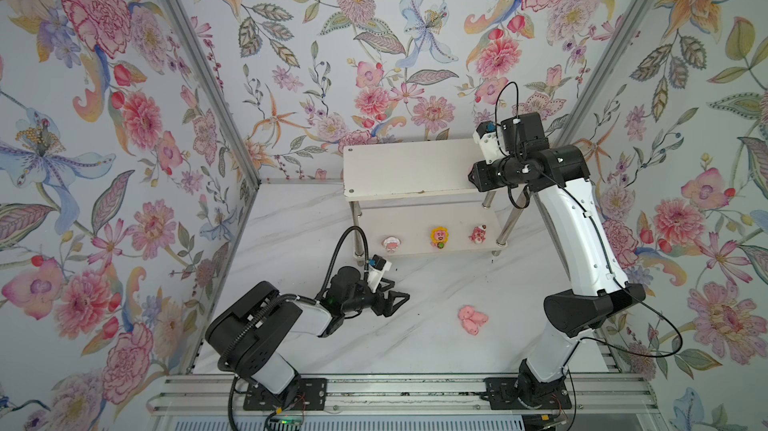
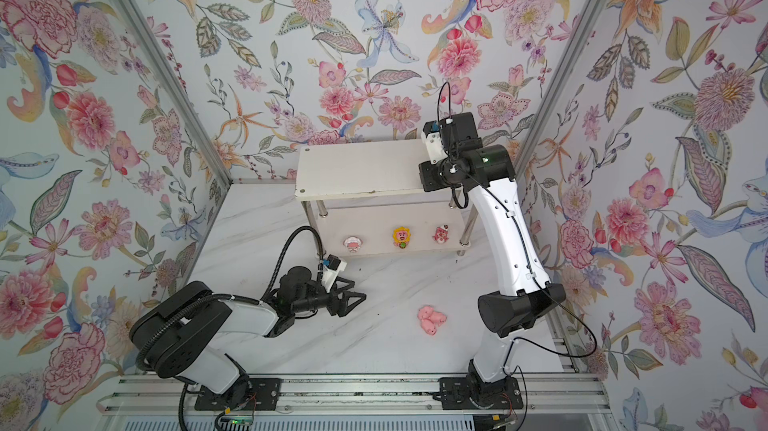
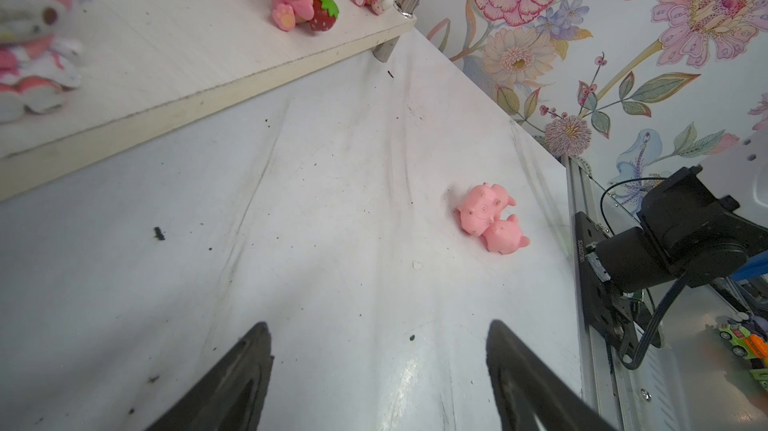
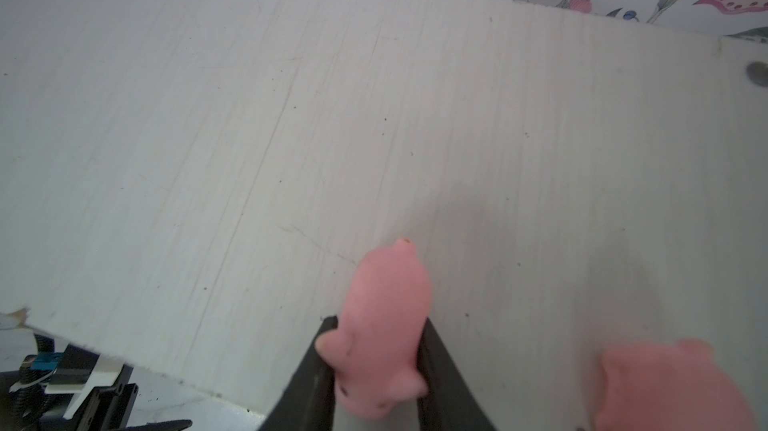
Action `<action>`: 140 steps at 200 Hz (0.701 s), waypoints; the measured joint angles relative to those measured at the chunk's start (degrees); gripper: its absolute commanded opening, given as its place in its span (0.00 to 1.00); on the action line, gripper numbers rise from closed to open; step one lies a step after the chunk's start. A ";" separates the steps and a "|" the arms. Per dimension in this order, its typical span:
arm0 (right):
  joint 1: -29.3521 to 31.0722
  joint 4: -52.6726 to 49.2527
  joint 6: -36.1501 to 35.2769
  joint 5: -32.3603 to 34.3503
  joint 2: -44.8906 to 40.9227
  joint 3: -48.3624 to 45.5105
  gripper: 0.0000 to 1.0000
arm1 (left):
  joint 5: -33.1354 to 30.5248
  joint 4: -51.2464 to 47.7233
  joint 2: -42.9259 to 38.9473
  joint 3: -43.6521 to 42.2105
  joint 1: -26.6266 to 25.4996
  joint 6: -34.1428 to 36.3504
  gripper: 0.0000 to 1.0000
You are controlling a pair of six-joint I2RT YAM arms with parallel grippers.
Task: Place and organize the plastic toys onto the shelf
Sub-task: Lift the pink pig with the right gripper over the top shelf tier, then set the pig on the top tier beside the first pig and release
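Note:
The shelf has a top board [image 1: 411, 167] and a lower board [image 1: 415, 252]. On the lower board stand a white-pink toy [image 1: 391, 242], a yellow sunflower-faced toy [image 1: 439, 237] and a dark pink bear [image 1: 478, 234]. My right gripper [image 4: 378, 321] is over the right end of the top board, shut on a pale pink pig [image 4: 386, 304]. A second pig [image 4: 665, 387] lies blurred beside it on that board. A small heap of pink pigs [image 1: 473, 318] lies on the table. My left gripper [image 1: 401, 287] hovers open and empty in front of the shelf's left end.
The shelf stands against the flowered back wall [image 1: 374, 54] on chrome legs [image 1: 505, 229]. Flowered side walls close in both sides. The right arm's elbow [image 1: 582, 312] hangs just right of the pig heap. An aluminium rail [image 1: 395, 391] with both arm bases runs along the front edge.

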 measured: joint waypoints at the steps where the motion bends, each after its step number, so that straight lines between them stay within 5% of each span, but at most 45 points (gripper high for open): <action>1: 0.00 0.00 0.00 0.00 -0.02 -0.02 0.31 | 0.00 0.02 0.00 0.00 0.00 -0.02 0.82; 100: 2.56 -0.04 0.00 -1.05 -0.42 -0.35 0.31 | 0.00 0.02 0.00 0.00 0.11 -0.79 0.82; 140: 2.54 0.39 -0.02 -1.01 -0.42 -0.76 0.53 | 0.00 0.02 0.00 0.00 0.11 -0.79 0.83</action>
